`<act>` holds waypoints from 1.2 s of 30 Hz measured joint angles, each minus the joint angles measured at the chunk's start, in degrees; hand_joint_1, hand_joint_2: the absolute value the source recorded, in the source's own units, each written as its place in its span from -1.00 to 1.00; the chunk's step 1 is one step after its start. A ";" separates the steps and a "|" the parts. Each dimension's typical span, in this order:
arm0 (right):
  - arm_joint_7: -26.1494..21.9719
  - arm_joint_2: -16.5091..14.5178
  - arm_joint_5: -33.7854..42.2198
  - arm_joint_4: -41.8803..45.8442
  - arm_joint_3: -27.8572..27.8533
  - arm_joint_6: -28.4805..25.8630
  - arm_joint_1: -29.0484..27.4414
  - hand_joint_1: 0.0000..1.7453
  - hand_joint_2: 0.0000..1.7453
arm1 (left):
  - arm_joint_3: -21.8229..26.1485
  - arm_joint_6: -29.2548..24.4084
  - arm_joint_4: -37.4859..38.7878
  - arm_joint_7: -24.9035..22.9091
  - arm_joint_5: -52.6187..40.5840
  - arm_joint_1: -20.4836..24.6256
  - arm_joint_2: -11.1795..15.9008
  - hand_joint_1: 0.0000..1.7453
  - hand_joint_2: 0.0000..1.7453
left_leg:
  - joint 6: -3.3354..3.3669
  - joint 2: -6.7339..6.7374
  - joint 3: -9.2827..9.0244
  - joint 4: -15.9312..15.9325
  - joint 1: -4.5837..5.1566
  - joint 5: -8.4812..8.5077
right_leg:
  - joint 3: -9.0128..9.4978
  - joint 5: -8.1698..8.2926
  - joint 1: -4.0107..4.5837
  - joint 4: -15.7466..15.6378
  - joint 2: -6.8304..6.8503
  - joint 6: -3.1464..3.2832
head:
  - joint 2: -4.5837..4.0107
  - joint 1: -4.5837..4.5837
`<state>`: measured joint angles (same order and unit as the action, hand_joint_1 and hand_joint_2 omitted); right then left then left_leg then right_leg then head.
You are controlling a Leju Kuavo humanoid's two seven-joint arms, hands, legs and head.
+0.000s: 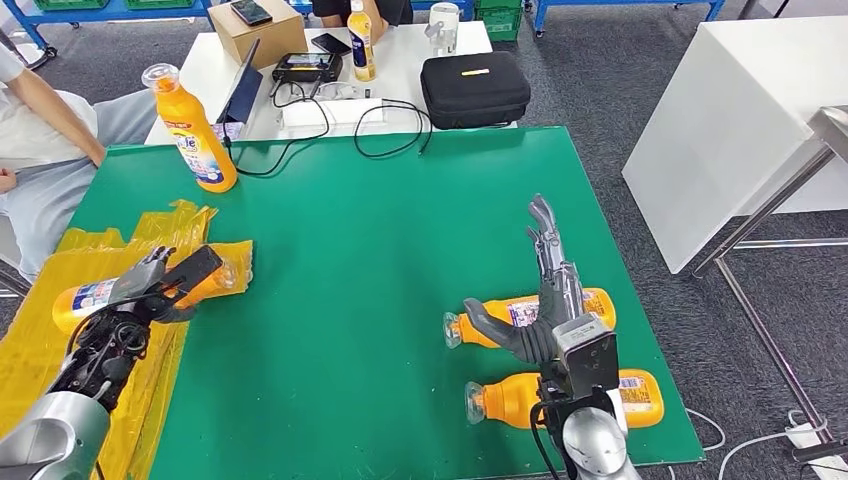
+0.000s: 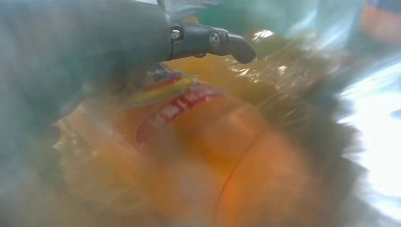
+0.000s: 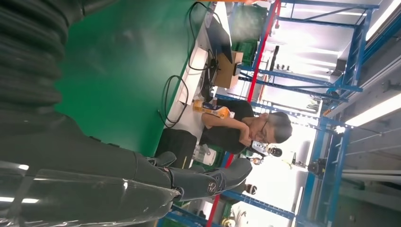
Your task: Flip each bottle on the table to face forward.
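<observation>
An orange bottle (image 1: 190,130) stands upright at the far left of the green table (image 1: 380,250). At the near left a second orange bottle (image 1: 88,296) lies on crumpled yellow plastic (image 1: 60,260); my left hand (image 1: 160,280) is open over it. The left wrist view shows this bottle (image 2: 213,156) blurred and close under my fingers (image 2: 213,40). Two more orange bottles lie on their sides at the near right, one (image 1: 520,312) behind the other (image 1: 575,397). My right hand (image 1: 545,290) hovers over the rear one, fingers stretched out, holding nothing.
A white table (image 1: 400,110) behind holds a black case (image 1: 474,87), a laptop, a cardboard box (image 1: 258,32), cables and another bottle (image 1: 361,40). One person sits at the left (image 1: 40,130), another behind. A white table (image 1: 740,130) stands to the right.
</observation>
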<state>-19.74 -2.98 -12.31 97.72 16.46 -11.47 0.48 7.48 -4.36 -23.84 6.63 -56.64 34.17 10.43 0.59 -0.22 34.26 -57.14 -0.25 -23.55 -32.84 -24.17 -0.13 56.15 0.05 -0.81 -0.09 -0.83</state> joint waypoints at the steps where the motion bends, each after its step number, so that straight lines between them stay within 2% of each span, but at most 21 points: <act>1: 0.02 0.00 0.06 -0.10 0.01 -0.16 0.00 -1.00 1.00 | 0.31 -0.57 -0.27 0.90 1.18 -0.15 -0.15 -1.00 1.00 | 0.00 -0.01 0.01 0.00 0.00 0.00 | 0.00 0.00 0.00 0.00 0.01 0.00 | -0.01 0.00; 8: 0.33 -0.01 0.44 -0.85 0.17 -0.79 0.00 -1.00 1.00 | 1.11 -7.21 -3.21 5.22 7.56 -2.62 -1.90 -1.00 1.00 | 0.00 -0.01 0.09 -0.02 0.02 0.00 | -0.07 0.00 -0.04 -0.01 0.03 0.00 | 0.00 0.02; 15: 0.75 -0.03 0.48 -1.58 0.26 -1.57 -0.07 -1.00 1.00 | 0.83 -14.64 -6.44 5.66 8.78 -5.11 -3.71 -1.00 1.00 | 0.01 0.01 0.21 -0.04 0.01 0.00 | -0.23 0.00 -0.03 -0.01 0.00 -0.01 | 0.00 0.02; 36: 1.37 -0.51 -0.57 -1.93 0.26 -2.02 -0.17 -1.00 1.00 | -2.07 -18.77 -13.55 7.74 12.64 -8.99 -6.97 -1.00 1.00 | 0.01 0.02 0.48 -0.05 0.01 -0.01 | -0.50 0.00 -0.02 -0.01 -0.01 -0.01 | 0.00 0.02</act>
<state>-18.37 -3.49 -12.88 95.79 16.72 -13.50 0.31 5.42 -23.13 -37.39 14.37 -44.00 25.19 3.46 0.60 -0.20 34.74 -57.18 -0.25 -23.56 -33.35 -24.17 -0.15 56.14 0.04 -0.82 -0.09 -0.81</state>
